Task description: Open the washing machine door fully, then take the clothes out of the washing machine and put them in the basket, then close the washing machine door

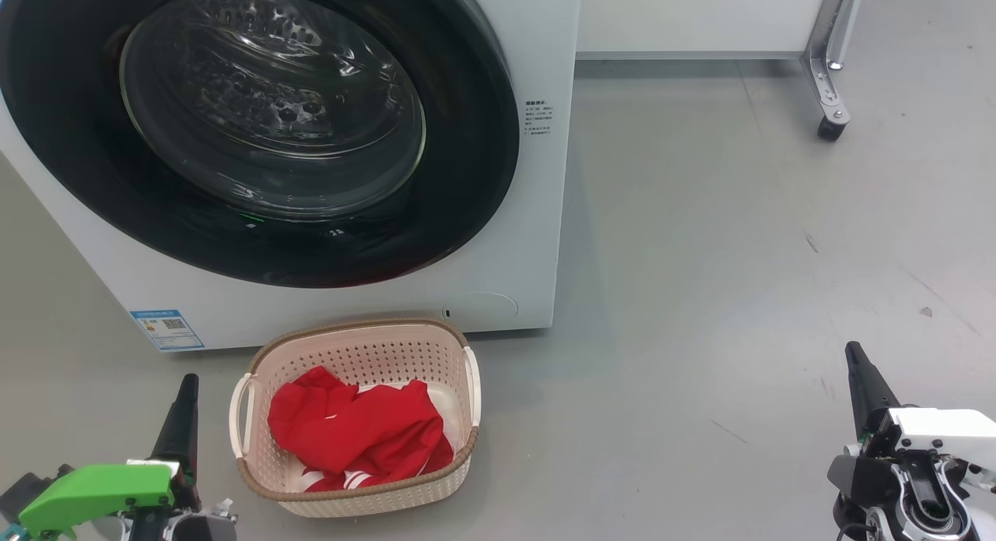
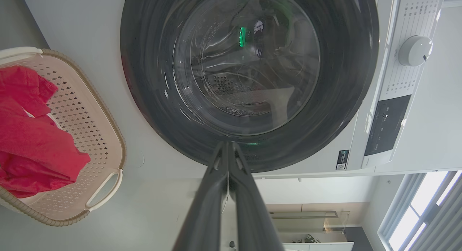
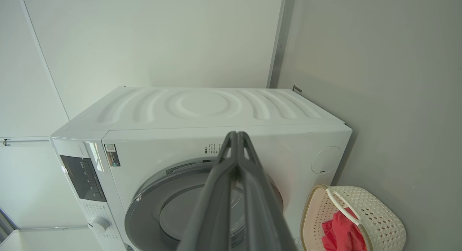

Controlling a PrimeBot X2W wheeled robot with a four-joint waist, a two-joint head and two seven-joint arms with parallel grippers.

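While clothes (image 1: 366,432) lie in the basket (image 1: 366,328), the door (image 1: 467,175) sits closed.

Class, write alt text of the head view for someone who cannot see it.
A white washing machine, round black door shut, stands behind a cream basket holding red clothes. The left gripper and right gripper sit shut at the lower corners.

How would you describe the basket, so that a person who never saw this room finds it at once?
Find the big white washing machine with its round black-rimmed door. On the grey floor just in front of its base stands a small cream basket. Its perforated sides, brown woven-look rim and the red clothes with white stripes inside set it apart.
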